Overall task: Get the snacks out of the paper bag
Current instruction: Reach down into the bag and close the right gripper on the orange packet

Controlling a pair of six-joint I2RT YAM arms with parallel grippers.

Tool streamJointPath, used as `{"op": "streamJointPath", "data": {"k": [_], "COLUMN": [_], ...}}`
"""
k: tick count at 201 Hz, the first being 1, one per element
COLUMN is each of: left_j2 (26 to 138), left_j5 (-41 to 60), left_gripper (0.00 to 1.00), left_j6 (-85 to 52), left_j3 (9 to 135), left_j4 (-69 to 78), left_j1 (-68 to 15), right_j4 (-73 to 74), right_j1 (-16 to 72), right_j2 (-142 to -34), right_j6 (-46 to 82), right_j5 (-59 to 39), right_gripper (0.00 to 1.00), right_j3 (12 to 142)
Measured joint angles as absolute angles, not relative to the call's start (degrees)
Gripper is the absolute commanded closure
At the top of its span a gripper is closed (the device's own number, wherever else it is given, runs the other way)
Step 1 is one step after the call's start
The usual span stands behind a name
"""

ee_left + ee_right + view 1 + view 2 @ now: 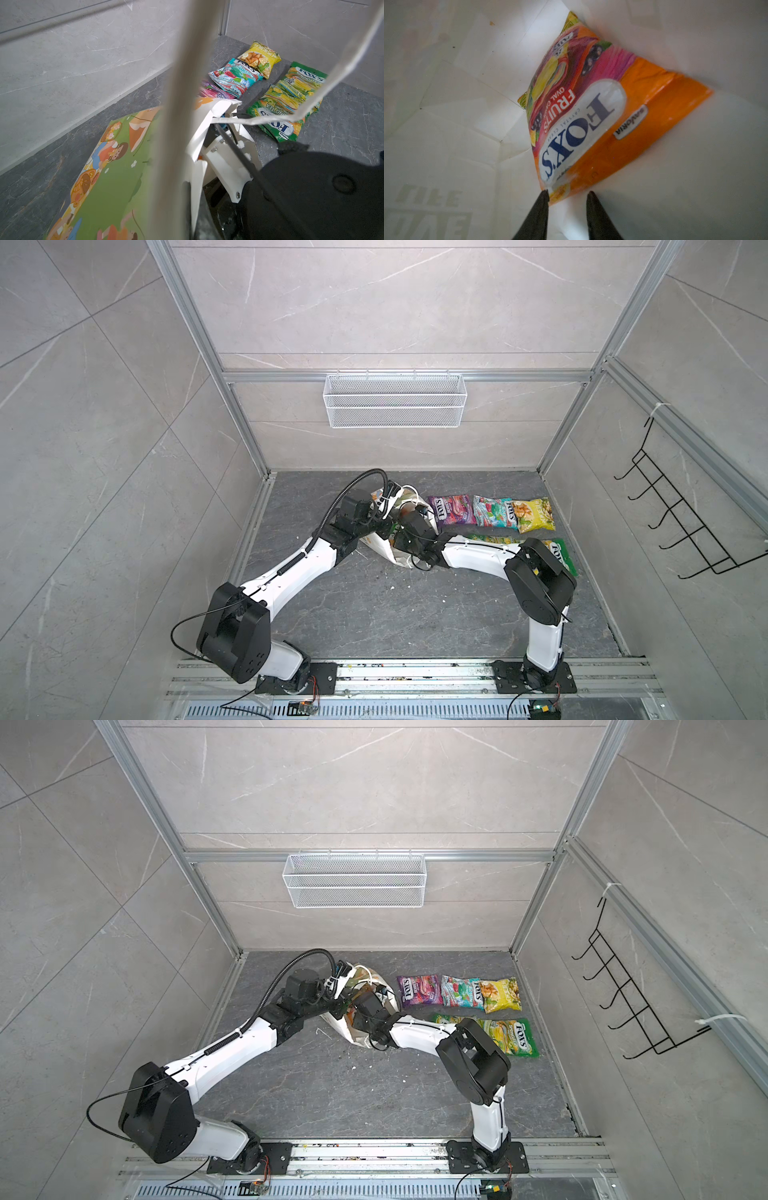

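One packet is left inside the paper bag (381, 548): the orange packet (591, 116), marked FOX'S Fruits, lying against the white inner wall. The right gripper (568, 194) is inside the bag, jaws parted, nothing held. Key relation: the packet lies straight ahead of the tips, and its nearest corner pokes just into the gap between them without being pinched. Its long axis runs away from the gripper, slanting to one side toward the creased bag bottom. The right arm is by far the nearer. Judgement: a short advance, then a close on that near corner. The left gripper (388, 505) sits at the bag's mouth, clenched. Its fingers are hidden, but the loose cord handle (259, 121) suggests it holds the bag open by the paper rim. Count, all outside the bag, behind the right gripper and alongside its forearm: one purple packet (451, 510), one teal packet (494, 512) and one yellow chip bag (534, 514) in a row, then two green packets (305, 80) overlapping nearer the elbow. Five out, one in, six snacks. One bag.
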State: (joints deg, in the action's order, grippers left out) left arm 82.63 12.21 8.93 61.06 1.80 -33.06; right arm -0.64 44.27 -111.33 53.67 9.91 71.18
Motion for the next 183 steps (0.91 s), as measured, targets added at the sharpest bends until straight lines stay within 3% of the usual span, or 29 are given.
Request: {"op": "streamJointPath", "data": {"k": [20, 58, 96, 183], "left_j2": [82.6, 82.6, 82.6, 82.7], "left_j5": [12.2, 12.2, 12.1, 11.9], "left_gripper": [1.00, 1.00, 1.00, 1.00], "left_j6": [8.9, 8.7, 8.7, 8.7], "left_j3": [61.1, 61.1, 61.1, 61.0], "left_j4": [1.8, 1.8, 1.8, 3.4], "left_j1": [-33.1, -33.2, -33.3, -33.5], "right_j4": [-0.6, 0.0, 0.3, 1.5], "right_j1": [44.3, 44.3, 44.3, 44.3], "right_j2": [-112.7, -114.8, -115.4, -108.6], "right_j6": [54.9, 58.0, 59.0, 56.4], "right_j5": [10.8, 12.5, 13.2, 14.2], "right_gripper": [0.69, 0.89, 1.00, 1.00], "right_j3": [72.0, 73.1, 73.2, 68.9]}}
